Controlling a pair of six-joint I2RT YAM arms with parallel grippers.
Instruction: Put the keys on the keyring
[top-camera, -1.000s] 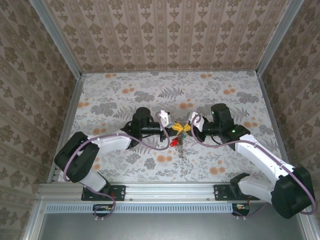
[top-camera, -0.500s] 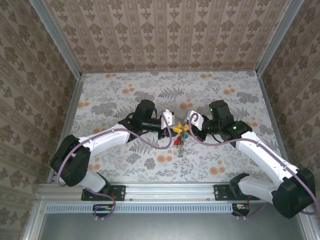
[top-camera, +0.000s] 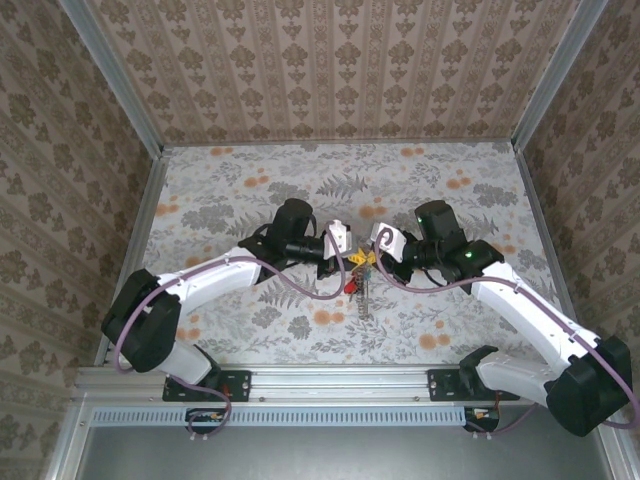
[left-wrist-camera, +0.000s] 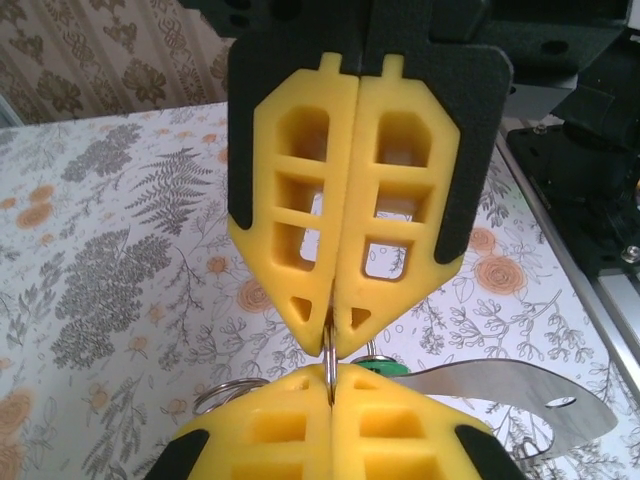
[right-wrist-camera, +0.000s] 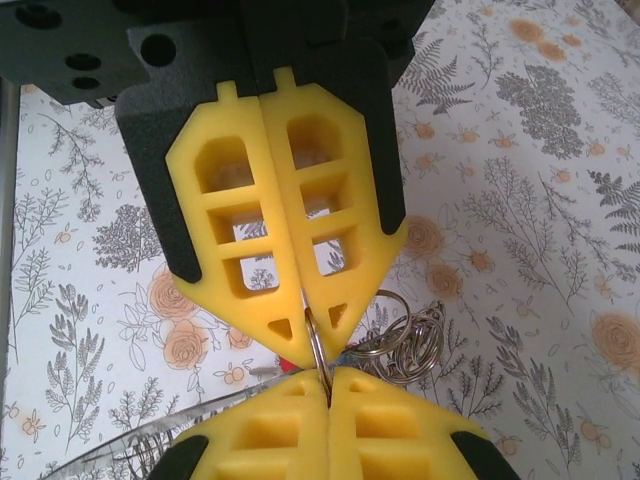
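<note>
Keyring (left-wrist-camera: 328, 362) is hanging edge-on above the tabletop (top-camera: 450, 190), mid-workspace, with keys (top-camera: 354, 284) dangling under it. Left gripper (left-wrist-camera: 330, 395) and right gripper (right-wrist-camera: 328, 390) are meeting tip to tip, both jaws clenched on the ring wire. Best bet: one side anchoring while the other is prying the coil, with slight twisting.

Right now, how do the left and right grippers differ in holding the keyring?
The left gripper reaches in from the left, the right gripper from the right, tips facing. The left gripper pinches one side of the keyring, the right gripper the opposite side. Both are shut on it.
</note>
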